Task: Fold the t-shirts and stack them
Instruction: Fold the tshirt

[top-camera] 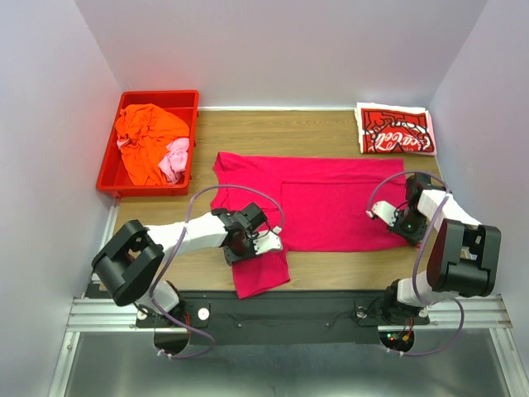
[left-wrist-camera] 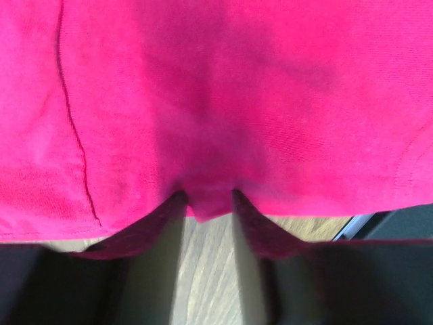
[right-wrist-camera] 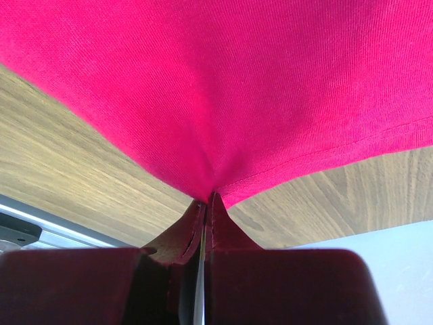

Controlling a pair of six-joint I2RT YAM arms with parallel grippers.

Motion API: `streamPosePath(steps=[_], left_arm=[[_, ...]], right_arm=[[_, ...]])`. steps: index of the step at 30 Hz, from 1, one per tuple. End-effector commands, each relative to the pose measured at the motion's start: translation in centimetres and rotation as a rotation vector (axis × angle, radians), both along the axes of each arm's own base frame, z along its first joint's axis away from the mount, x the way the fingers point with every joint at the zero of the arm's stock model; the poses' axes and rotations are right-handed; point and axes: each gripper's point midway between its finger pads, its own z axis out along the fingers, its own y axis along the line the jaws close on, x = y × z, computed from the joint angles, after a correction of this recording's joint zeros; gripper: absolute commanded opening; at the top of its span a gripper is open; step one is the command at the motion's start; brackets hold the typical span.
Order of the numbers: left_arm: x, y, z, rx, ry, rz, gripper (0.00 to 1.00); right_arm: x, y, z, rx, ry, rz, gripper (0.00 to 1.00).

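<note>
The magenta-pink t-shirt (top-camera: 331, 203) lies spread across the middle of the wooden table, with one flap hanging toward the near edge. My left gripper (top-camera: 254, 240) is at its near left part, and its fingers pinch a small bunch of the cloth (left-wrist-camera: 237, 81) between their tips (left-wrist-camera: 206, 200). My right gripper (top-camera: 402, 219) is at the shirt's near right corner, shut on the hem (right-wrist-camera: 206, 196) and lifting the cloth (right-wrist-camera: 237, 81) off the wood. The red-and-white Coca-Cola shirt (top-camera: 395, 130) lies folded at the back right.
A red plastic bin (top-camera: 107, 165) stands at the back left and holds the crumpled orange shirt (top-camera: 149, 136) and the light pink shirt (top-camera: 175, 159). White walls close in the table on three sides. A black rail runs along the near edge.
</note>
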Motion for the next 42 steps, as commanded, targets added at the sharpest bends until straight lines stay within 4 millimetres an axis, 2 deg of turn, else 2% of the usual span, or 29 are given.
streamPosePath(steps=[1, 2, 3, 4, 8, 9, 11, 15, 17, 23, 24, 25, 26, 28, 30, 32, 34, 35, 36, 37, 42], left_arm=[[-0.8, 0.5, -2.7, 0.034, 0.022, -0.015, 0.28], [-0.8, 0.6, -2.7, 0.036, 0.023, -0.016, 0.18], [-0.7, 0.4, -2.4, 0.028, 0.017, -0.022, 0.02], [-0.6, 0.4, -1.8, 0.019, 0.007, -0.022, 0.00], [-0.2, 0.9, 0.9, 0.018, -0.015, -0.023, 0.00], [0.1, 1.0, 2.4, 0.003, -0.024, -0.013, 0.00], [0.5, 1.1, 3.9, -0.016, -0.042, -0.007, 0.00], [2.9, 1.2, 7.8, -0.061, -0.115, 0.035, 0.00], [4.3, 1.2, 9.2, -0.080, -0.145, 0.048, 0.00], [7.8, 0.7, 10.5, -0.102, -0.199, 0.063, 0.00], [9.0, 0.8, 11.3, -0.114, -0.222, 0.074, 0.00], [9.7, 0.8, 11.1, -0.108, -0.215, 0.079, 0.00], [11.1, 0.9, 12.1, -0.122, -0.242, 0.088, 0.00], [12.5, 1.0, 12.0, -0.116, -0.246, 0.099, 0.00], [14.3, 1.1, 12.9, -0.130, -0.268, 0.112, 0.00], [15.4, 1.1, 12.4, -0.128, -0.251, 0.108, 0.00], [16.8, 1.1, 12.2, -0.127, -0.249, 0.109, 0.00], [17.3, 1.1, 12.1, -0.130, -0.249, 0.112, 0.00], [17.9, 1.0, 12.4, -0.136, -0.258, 0.111, 0.00], [18.5, 1.1, 11.7, -0.130, -0.248, 0.113, 0.00], [20.9, 0.9, 11.5, -0.133, -0.261, 0.119, 0.00]], right_arm=[[0.0, 0.1, 0.3, 0.009, 0.007, -0.013, 0.01], [0.1, 0.0, 0.3, 0.009, 0.004, -0.013, 0.01], [0.1, 0.0, 0.4, 0.007, 0.003, -0.013, 0.01], [0.2, 0.0, 0.5, 0.006, 0.001, -0.013, 0.01], [0.6, -0.3, 1.1, -0.006, -0.024, -0.015, 0.00], [0.6, -0.4, 1.3, -0.007, -0.028, -0.012, 0.00], [0.6, -0.5, 1.7, -0.010, -0.040, -0.007, 0.00], [0.7, -0.8, 2.4, -0.006, -0.068, -0.009, 0.01], [1.5, -1.0, 3.0, -0.006, -0.090, -0.013, 0.01], [4.0, -2.1, 4.0, -0.006, -0.107, -0.027, 0.01], [4.4, -2.2, 4.2, -0.006, -0.109, -0.027, 0.01], [5.4, -2.5, 4.8, -0.010, -0.128, -0.028, 0.01], [5.8, -2.6, 4.6, -0.005, -0.116, -0.028, 0.01], [7.4, -3.0, 5.4, -0.009, -0.143, -0.029, 0.01], [8.3, -3.3, 5.0, -0.001, -0.122, -0.032, 0.01], [10.0, -3.6, 5.7, 0.001, -0.142, -0.035, 0.01], [10.9, -3.5, 5.2, 0.025, -0.119, -0.045, 0.00], [12.2, -3.8, 6.2, 0.023, -0.151, -0.048, 0.01], [12.5, -3.7, 6.0, 0.030, -0.137, -0.049, 0.00], [12.9, -3.8, 5.4, 0.036, -0.119, -0.057, 0.00], [15.9, -4.0, 5.4, 0.017, -0.134, -0.041, 0.01]])
